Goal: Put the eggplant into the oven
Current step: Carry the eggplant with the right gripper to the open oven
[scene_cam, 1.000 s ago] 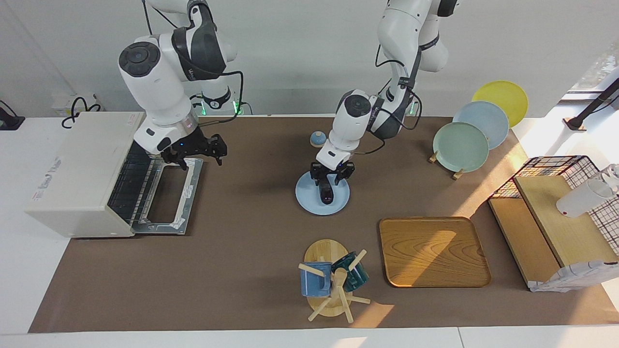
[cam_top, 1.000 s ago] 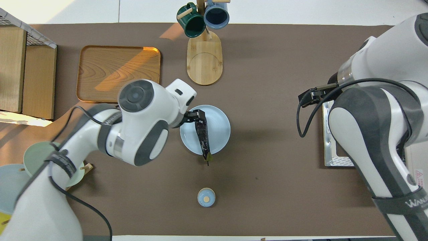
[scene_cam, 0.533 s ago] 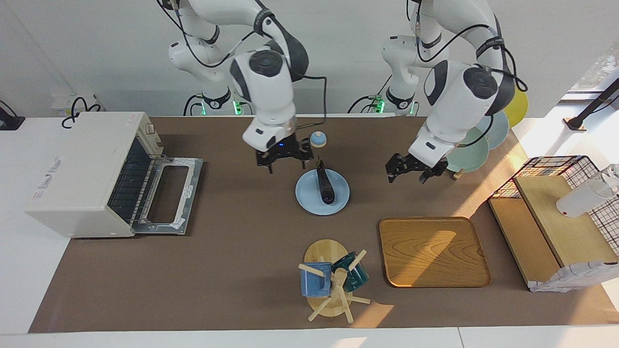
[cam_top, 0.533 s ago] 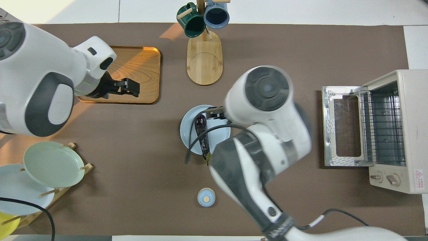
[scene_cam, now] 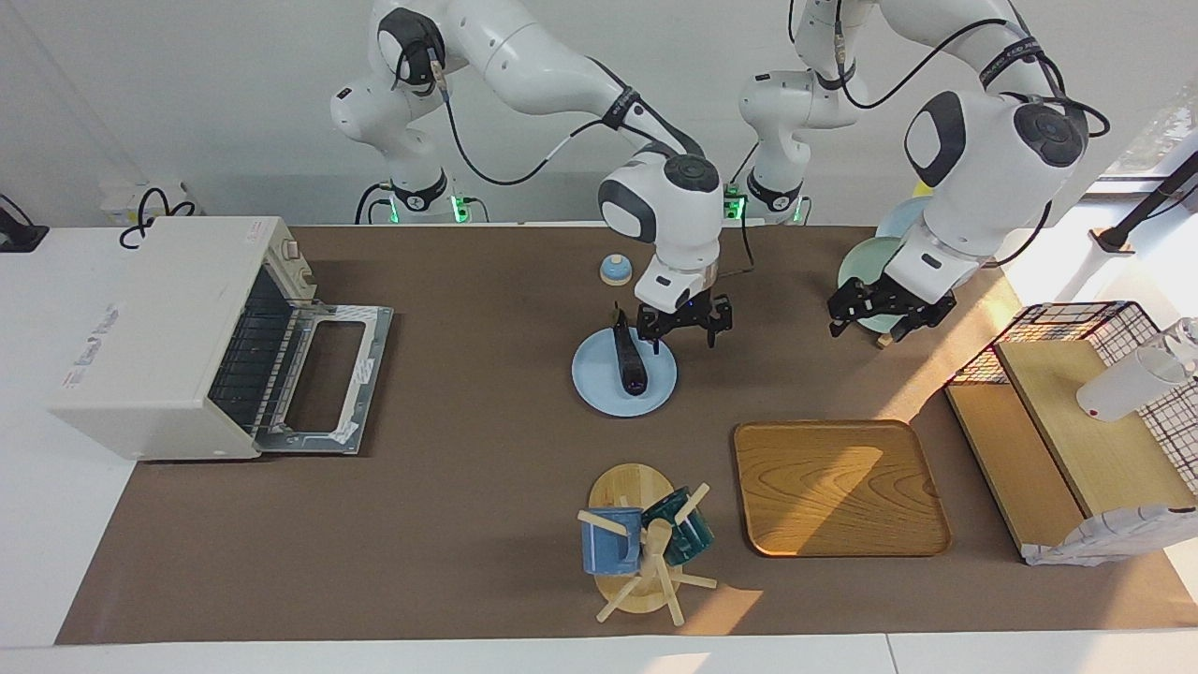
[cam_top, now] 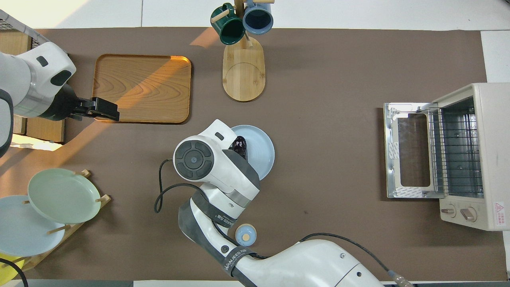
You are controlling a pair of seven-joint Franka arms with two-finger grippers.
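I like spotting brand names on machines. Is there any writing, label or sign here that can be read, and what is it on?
"WANJEED": a dark strap around the right arm, overhead view; the last letters are uncertain.
Red warning triangle: a sticker with tiny print too small to read, on the oven beside its knobs.
Faded sticker on the oven's top, facing view: unreadable.
Nothing else carries legible text.

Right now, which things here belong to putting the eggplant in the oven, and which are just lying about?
Job: slim dark purple eggplant on the pale blue plate; boxy off-white toaster oven, door down.

Lying about: square wooden tray, wooden mug tree, plate rack, small blue knob.
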